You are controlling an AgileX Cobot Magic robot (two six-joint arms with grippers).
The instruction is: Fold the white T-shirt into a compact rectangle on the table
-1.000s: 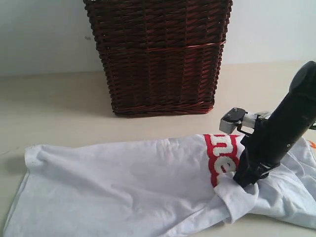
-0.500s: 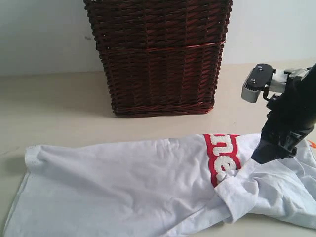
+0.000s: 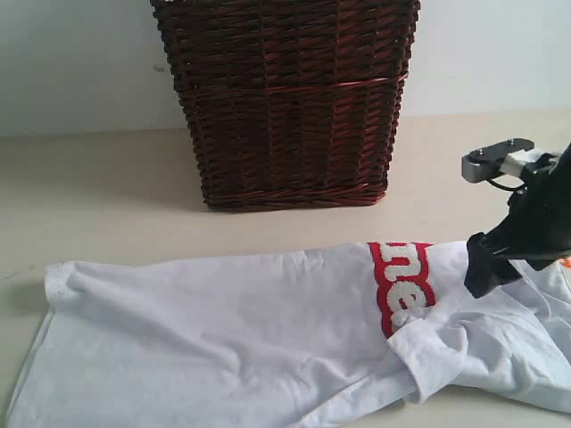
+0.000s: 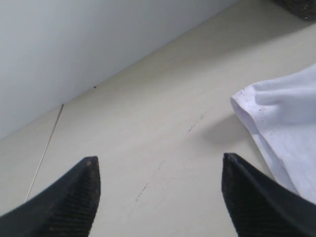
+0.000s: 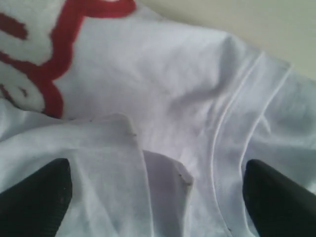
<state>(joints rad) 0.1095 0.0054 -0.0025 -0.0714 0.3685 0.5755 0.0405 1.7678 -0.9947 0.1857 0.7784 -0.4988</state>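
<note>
The white T-shirt [image 3: 232, 339] lies spread across the front of the table [image 3: 107, 196], its red-outlined lettering [image 3: 401, 276] right of the middle. One sleeve [image 3: 433, 352] is folded over onto the body. My right gripper [image 3: 484, 267] hovers open just above the shirt's right part, apart from the cloth. In the right wrist view the right gripper [image 5: 157, 165] has both fingers spread wide over the folded sleeve edge [image 5: 113, 148], holding nothing. My left gripper [image 4: 160, 159] is open over bare table [image 4: 148, 98], with the shirt's corner [image 4: 281, 113] beside it.
A tall dark wicker basket [image 3: 285, 98] stands at the back of the table against the pale wall [image 3: 71, 62]. Bare table lies between basket and shirt and to the basket's left.
My right gripper opened, let go of the sleeve, and rose away to the right. The sleeve stays folded on the shirt.
</note>
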